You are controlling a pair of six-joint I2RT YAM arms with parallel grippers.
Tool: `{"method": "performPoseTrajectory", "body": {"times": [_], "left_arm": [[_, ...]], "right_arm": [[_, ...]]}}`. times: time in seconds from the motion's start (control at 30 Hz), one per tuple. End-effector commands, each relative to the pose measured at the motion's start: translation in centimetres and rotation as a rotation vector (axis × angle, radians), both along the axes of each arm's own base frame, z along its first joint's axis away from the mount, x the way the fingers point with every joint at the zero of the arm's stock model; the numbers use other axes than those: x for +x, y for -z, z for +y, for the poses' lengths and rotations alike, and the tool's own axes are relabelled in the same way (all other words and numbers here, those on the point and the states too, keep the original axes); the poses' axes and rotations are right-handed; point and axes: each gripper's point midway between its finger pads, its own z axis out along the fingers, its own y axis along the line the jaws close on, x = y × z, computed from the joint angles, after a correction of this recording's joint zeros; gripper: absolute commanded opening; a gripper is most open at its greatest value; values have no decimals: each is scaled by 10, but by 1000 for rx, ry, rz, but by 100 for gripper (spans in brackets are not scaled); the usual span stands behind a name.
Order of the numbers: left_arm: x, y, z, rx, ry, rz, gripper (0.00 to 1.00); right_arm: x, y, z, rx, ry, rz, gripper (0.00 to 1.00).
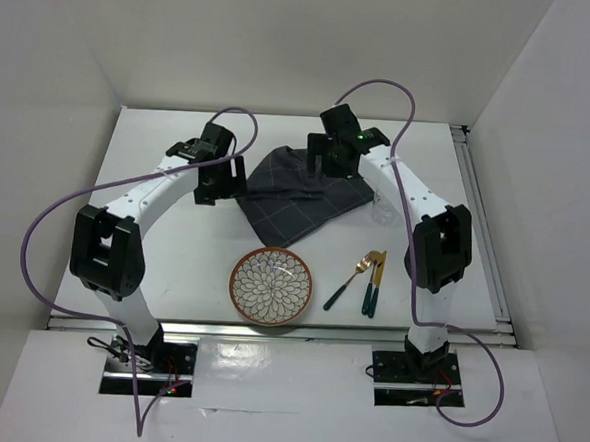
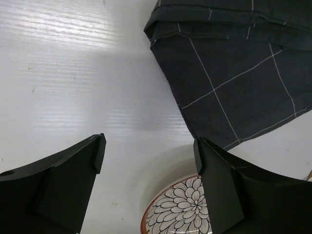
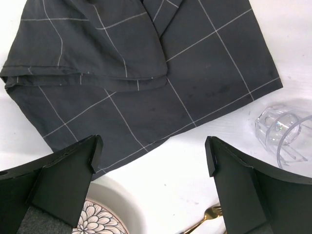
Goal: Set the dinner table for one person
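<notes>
The white dinner table holds a crumpled dark grey grid-lined cloth at the centre back. A floral plate with a brown rim sits near the front. Gold cutlery with dark green handles lies to its right. My left gripper is open and empty, hovering just left of the cloth, with the plate below its jaws. My right gripper is open and empty above the cloth's near edge.
A clear glass lies right of the cloth, close to the right arm, and also shows in the right wrist view. A gold fork tip and the plate rim show there too. White walls enclose the table.
</notes>
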Motion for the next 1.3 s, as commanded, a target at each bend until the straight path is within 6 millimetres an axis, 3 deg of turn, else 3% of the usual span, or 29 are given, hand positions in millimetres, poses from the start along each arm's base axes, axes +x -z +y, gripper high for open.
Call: {"method": "performPoseTrajectory", "body": {"times": [0.0, 0.27, 0.47, 0.5, 0.6, 0.67, 0.8, 0.93, 1.03, 1.27], "left_arm": [[-1, 1, -7, -37, 14, -2, 91], [-7, 16, -16, -80, 22, 42, 95], [-11, 32, -17, -147, 20, 94, 99], [-14, 37, -18, -158, 16, 106, 99], [-19, 46, -17, -193, 0, 130, 99], [-24, 53, -26, -253, -7, 145, 99], [-24, 65, -45, -337, -9, 176, 99], [-23, 84, -62, -344, -25, 231, 99], [-18, 88, -67, -341, -44, 240, 98], [-17, 113, -81, -330, -80, 302, 87]], "right_arm": [[7, -11, 13, 12, -6, -47, 100], [3, -34, 19, 45, -53, -122, 100], [-9, -27, 26, 74, -142, -120, 100], [-11, -18, 30, 80, -179, -110, 100], [-15, -22, 45, 118, -264, -146, 100], [-20, -18, 56, 93, -339, -166, 98], [-6, 7, 60, -20, -383, -183, 86], [15, 29, 60, -116, -426, -217, 84], [26, 53, 60, -156, -466, -193, 99], [56, 81, 57, -141, -486, -184, 99]]}}
